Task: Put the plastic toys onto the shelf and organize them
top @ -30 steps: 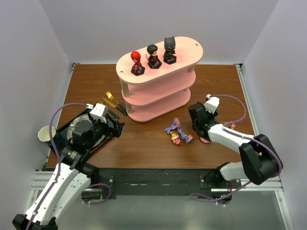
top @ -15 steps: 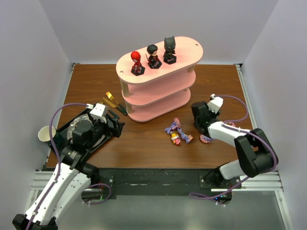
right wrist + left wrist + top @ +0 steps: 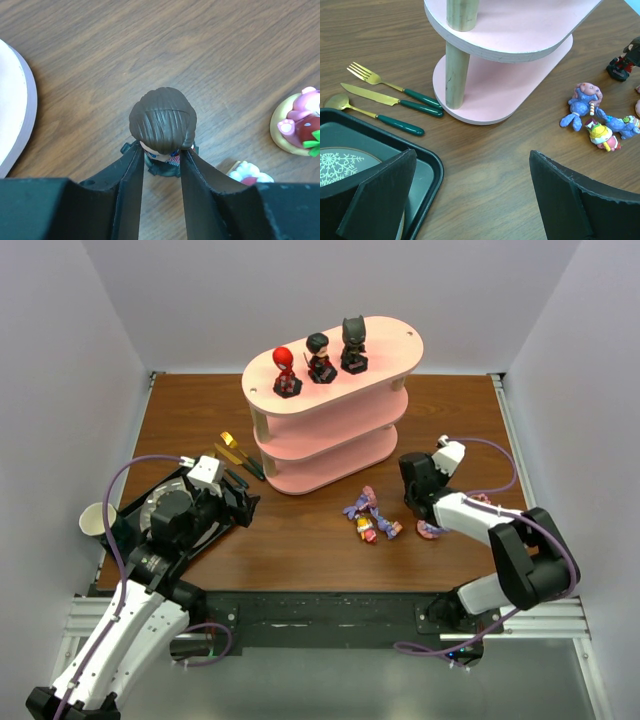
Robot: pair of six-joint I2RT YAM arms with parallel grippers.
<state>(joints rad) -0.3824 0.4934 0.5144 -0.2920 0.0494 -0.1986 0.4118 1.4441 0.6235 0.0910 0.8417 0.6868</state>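
Note:
The pale pink shelf (image 3: 385,340) stands at the table's middle back. A red figure (image 3: 286,371), a dark-haired figure (image 3: 320,357) and a black figure (image 3: 353,345) stand on its top board. Several small pony toys (image 3: 368,517) lie in a cluster in front of it, also in the left wrist view (image 3: 592,115). My right gripper (image 3: 415,502) is down at the table to their right. In the right wrist view the gripper (image 3: 161,152) is shut on the brown-haired figure (image 3: 162,120), pinching it just under the head. My left gripper (image 3: 472,155) is open and empty over the tray's right edge.
A black tray (image 3: 420,165) with a plate sits at the near left. Gold and green cutlery (image 3: 390,100) lies between it and the shelf. A pink toy on a yellowish base (image 3: 300,122) and a white and red toy (image 3: 250,172) lie right of the held figure. The shelf's bottom board (image 3: 12,100) is close on its left.
My right gripper shifted a little right and lower by half a second ago and has stayed there since. The left arm has not moved.

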